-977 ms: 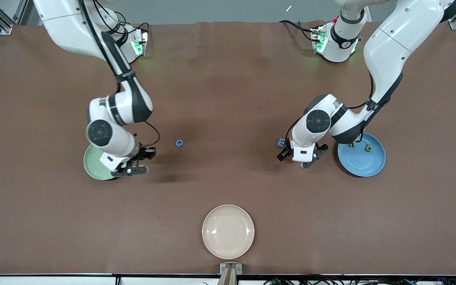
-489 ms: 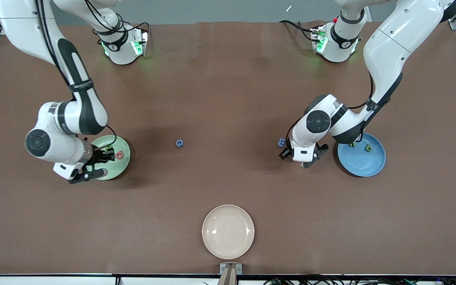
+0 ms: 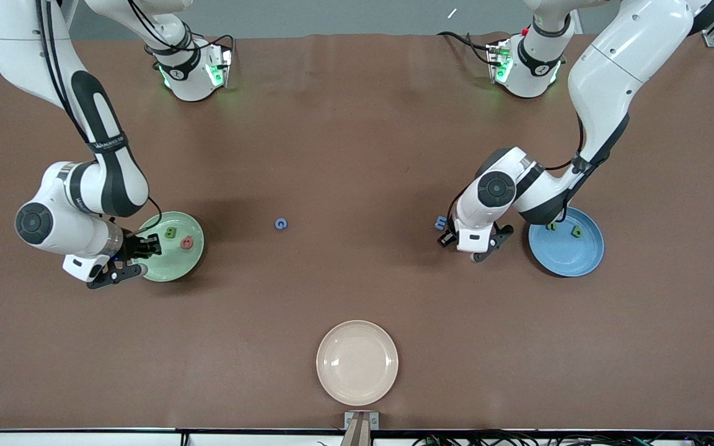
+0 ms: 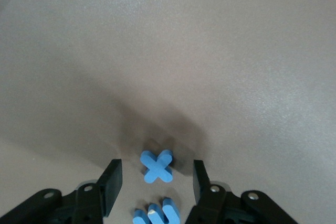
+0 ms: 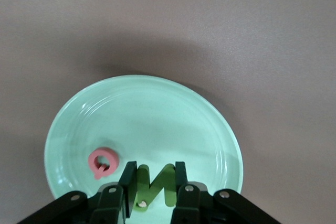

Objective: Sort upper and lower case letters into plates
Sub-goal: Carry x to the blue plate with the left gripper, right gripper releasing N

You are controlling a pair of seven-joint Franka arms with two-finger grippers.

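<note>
The green letter (image 3: 171,233) is held over the mint plate (image 3: 174,265), which is sitting farther from the front camera than the cream plate (image 3: 357,362) and toward the right arm's end. You are watching the right gripper (image 3: 147,247) carrying the letter over it. A second ago this arm was covering most of the mint plate, and half a second ago its fingers were right at the letter. Now the letter is moving with the hand over the plate. In the wrist view its jaws are standing closed on the letter, so I am judging it still held, beside the pink letter (image 3: 187,243).

The left gripper (image 4: 157,162) is barely moving. It is hanging low over the table, farther from the camera than the cream plate and toward the left arm's end. Its jaws are open, straddling a blue X (image 4: 156,168) on the table without gripping it. A second blue letter (image 4: 156,214) is lying just beside the X. The blue plate (image 3: 571,257), farther toward that end, is holding two small letters.

For you, one drop is still to come. The X pick is looking like the next step. A blue G (image 3: 281,223) is also waiting on the table, farther from the camera than the cream plate.
</note>
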